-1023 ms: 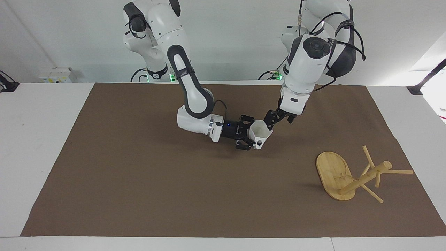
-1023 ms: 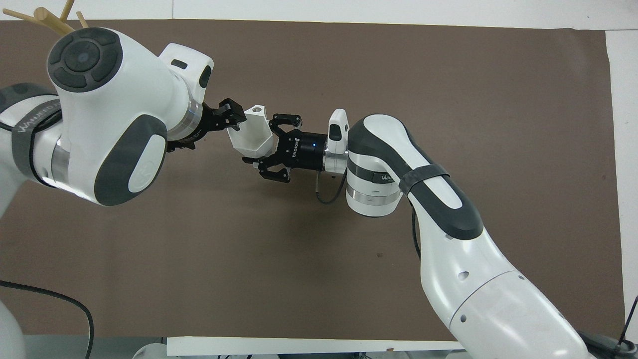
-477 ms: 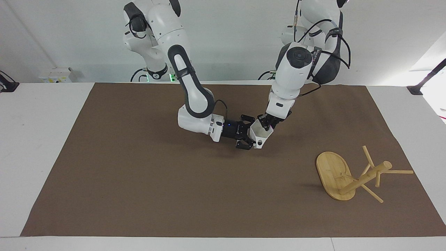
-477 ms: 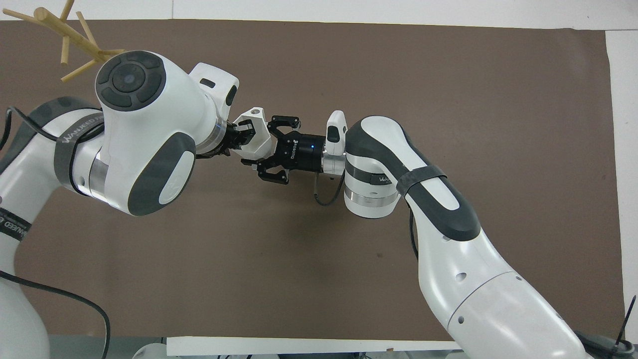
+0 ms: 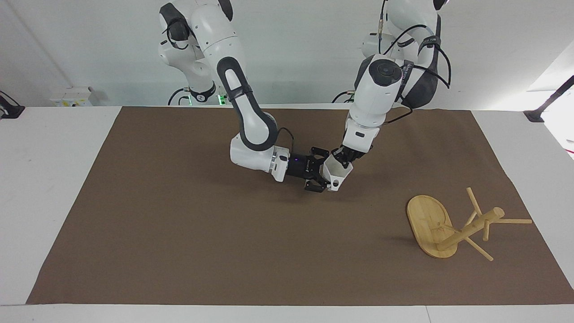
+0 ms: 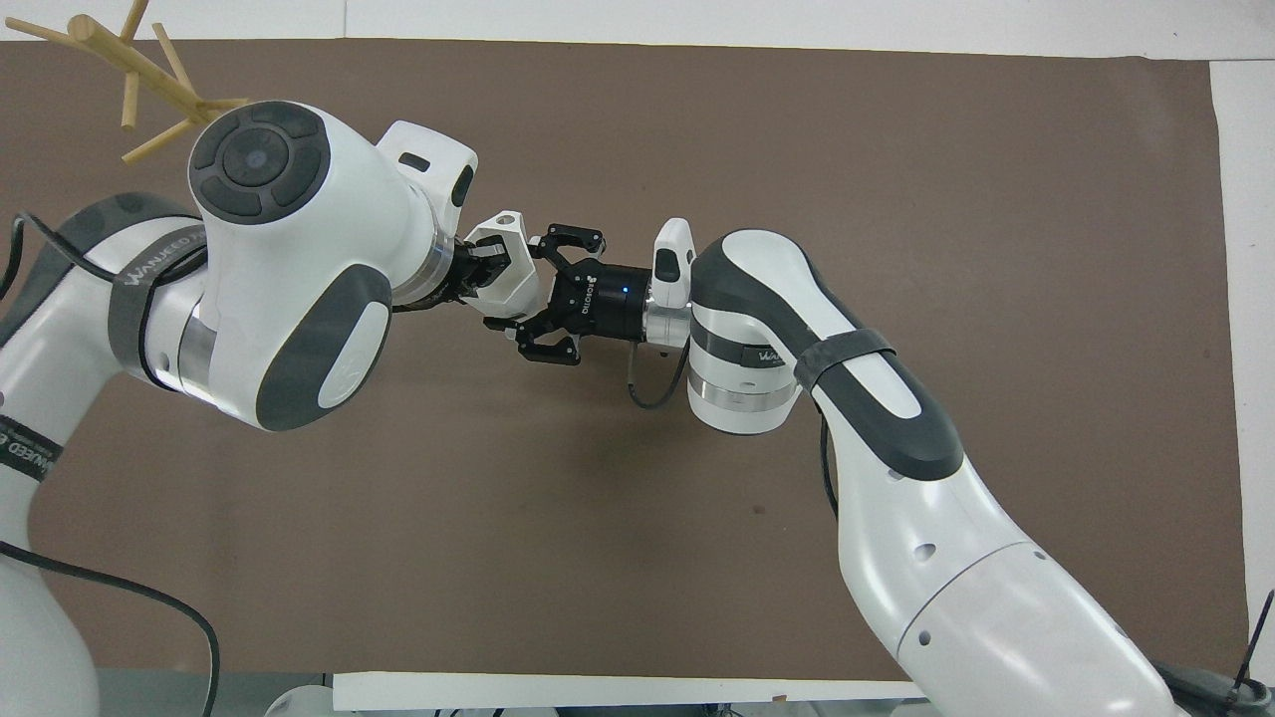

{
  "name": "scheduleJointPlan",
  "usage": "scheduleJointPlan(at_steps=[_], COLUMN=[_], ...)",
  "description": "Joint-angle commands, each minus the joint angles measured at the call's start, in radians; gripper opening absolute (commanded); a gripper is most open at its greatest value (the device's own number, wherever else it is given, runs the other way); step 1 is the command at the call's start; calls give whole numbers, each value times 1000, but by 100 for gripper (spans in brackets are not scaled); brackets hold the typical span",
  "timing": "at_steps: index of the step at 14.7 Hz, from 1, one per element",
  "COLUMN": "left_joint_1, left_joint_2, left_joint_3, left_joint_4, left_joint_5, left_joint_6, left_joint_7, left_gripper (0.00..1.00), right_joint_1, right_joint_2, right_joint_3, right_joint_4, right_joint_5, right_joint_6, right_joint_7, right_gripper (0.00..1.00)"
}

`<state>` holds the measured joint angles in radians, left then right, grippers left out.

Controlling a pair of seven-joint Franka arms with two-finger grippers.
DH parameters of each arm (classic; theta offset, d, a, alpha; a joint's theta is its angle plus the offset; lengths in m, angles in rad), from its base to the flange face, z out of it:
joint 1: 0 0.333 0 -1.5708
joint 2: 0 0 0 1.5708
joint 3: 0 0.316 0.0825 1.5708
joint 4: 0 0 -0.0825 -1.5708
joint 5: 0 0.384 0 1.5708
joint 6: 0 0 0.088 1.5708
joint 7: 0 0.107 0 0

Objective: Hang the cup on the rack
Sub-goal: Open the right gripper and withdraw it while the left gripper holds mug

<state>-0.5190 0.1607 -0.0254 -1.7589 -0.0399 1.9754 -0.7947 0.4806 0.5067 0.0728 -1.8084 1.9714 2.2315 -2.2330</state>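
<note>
The white faceted cup [image 5: 336, 174] is up in the air over the middle of the brown mat, lying sideways with its handle hole facing up. My right gripper [image 5: 323, 175] is opening at the cup's base end. My left gripper [image 5: 343, 157] comes down from above to the cup's open rim and meets it. In the overhead view the cup [image 6: 510, 267] sits between the right gripper [image 6: 535, 295] and the left gripper [image 6: 476, 275]. The bamboo rack [image 5: 466, 231] lies tipped over on the mat at the left arm's end.
The brown mat [image 5: 179, 233] covers most of the white table. The rack's oval base [image 5: 428, 224] stands on edge and its pegs [image 6: 129, 75] stick out sideways. In the overhead view the left arm hides the rack's base.
The left arm swung in toward the cup and brought its gripper from beside the rim onto it. The right gripper kept holding the cup almost still, then began to open.
</note>
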Motion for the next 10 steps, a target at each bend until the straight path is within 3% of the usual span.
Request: scheduleJointPlan(at_steps=[1, 3, 5, 10], left_joint_1=[2, 5, 54, 174], left_joint_2=[8, 8, 5, -32], left_joint_3=[15, 18, 19, 15], left_joint_4=[21, 18, -14, -269], left_joint_5=[32, 38, 43, 41], left_joint_6=[-9, 16, 122, 705], left_joint_7=[-17, -49, -60, -58], left_gripper=[0, 0, 0, 0], right_joint_1=[-98, -201, -348, -698], right_joint_2=[-10, -16, -20, -56], right_joint_3=[-1, -2, -4, -5], right_joint_4=[-17, -22, -20, 38], right_joint_5=[-9, -136, -341, -889], right_joint_6=[-76, -182, -323, -594], right_joint_7=[-10, -5, 4, 130], right_gripper=[100, 100, 100, 100])
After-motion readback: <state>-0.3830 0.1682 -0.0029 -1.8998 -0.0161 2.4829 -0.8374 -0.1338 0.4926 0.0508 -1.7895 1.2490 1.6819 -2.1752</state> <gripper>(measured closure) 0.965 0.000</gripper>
